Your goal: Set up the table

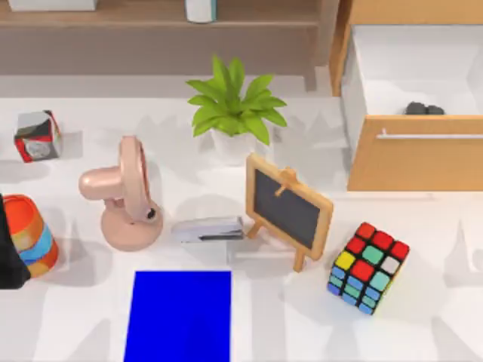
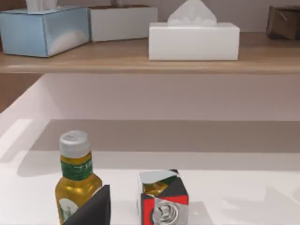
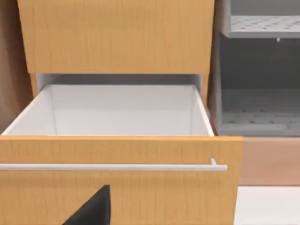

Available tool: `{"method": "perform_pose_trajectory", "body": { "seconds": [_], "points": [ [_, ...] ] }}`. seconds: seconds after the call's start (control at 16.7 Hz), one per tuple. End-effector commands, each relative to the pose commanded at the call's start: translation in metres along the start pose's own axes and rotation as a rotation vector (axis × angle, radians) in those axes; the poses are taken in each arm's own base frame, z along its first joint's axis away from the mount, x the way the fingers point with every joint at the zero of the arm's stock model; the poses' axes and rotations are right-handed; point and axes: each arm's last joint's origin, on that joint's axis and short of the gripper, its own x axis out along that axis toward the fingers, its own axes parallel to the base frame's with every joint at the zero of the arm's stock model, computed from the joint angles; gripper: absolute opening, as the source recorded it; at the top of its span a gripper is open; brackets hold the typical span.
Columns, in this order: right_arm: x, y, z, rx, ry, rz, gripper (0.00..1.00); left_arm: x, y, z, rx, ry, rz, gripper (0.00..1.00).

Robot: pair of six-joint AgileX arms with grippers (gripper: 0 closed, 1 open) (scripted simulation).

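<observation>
The white table carries a blue mat at its front middle. Behind the mat lie a grey stapler, a pink desk fan and a small blackboard easel. A colourful puzzle cube sits to the right. My left arm is at the table's left edge beside a striped orange cup. A dark part of my left gripper is near a yellow-green bottle and a red, black and white box. A dark part of my right gripper faces the open drawer.
A potted plant stands at the back middle and the red, black and white box at the back left. The light-wood cabinet's open drawer at the right holds a dark object. Tissue boxes line a rear shelf.
</observation>
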Motion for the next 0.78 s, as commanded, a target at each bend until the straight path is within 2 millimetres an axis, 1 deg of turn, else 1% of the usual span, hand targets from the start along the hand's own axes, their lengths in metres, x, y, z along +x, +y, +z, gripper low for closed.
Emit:
{"method": "perform_pose_trajectory", "body": {
  "seconds": [0.18,0.3,0.36,0.48,0.6,0.72,0.78],
  "points": [
    [0.0,0.0,0.002,0.002,0.007,0.0,1.0,0.0,0.0,0.0,0.0,0.0,0.0,1.0],
    [0.0,0.0,0.011,0.014,0.045,0.0,1.0,0.0,0.0,0.0,0.0,0.0,0.0,1.0],
    [0.001,0.001,0.019,0.023,0.073,0.001,1.0,0.0,0.0,0.0,0.0,0.0,0.0,1.0],
    [0.005,0.002,0.041,0.047,0.145,0.004,1.0,0.0,0.0,0.0,0.0,0.0,0.0,1.0],
    [0.016,0.003,0.07,0.076,0.237,0.005,1.0,0.0,0.0,0.0,0.0,0.0,0.0,1.0],
    [0.037,0.006,0.101,0.106,0.352,0.003,1.0,0.0,0.0,0.0,0.0,0.0,0.0,1.0],
    [0.053,0.008,0.116,0.121,0.415,0.001,1.0,0.0,0.0,0.0,0.0,0.0,0.0,1.0]
  ]
}}
